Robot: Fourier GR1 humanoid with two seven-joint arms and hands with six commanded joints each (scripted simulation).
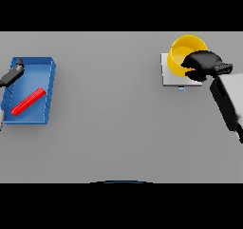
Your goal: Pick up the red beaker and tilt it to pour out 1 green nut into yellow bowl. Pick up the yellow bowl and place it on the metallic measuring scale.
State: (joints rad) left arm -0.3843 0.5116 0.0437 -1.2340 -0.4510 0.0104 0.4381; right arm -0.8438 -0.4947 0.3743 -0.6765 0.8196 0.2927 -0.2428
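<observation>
The fingers (193,72) of the right hand (205,64) are curled over the near rim of the yellow bowl (182,52) and pinch it. The bowl is held tilted above the metal scale (167,76), at the far right of the grey table (114,119). The left hand (13,72) hangs over the far left edge of the blue tray (45,67); I cannot tell if its fingers are spread. 1 red beaker (28,102) lies on its side inside the tray.

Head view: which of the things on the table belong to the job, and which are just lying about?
Job: yellow bowl held over the metallic scale, right hand curled on the bowl's rim; red beaker lying in the blue tray.
Lying about: nothing else; left hand idle at the tray.
</observation>
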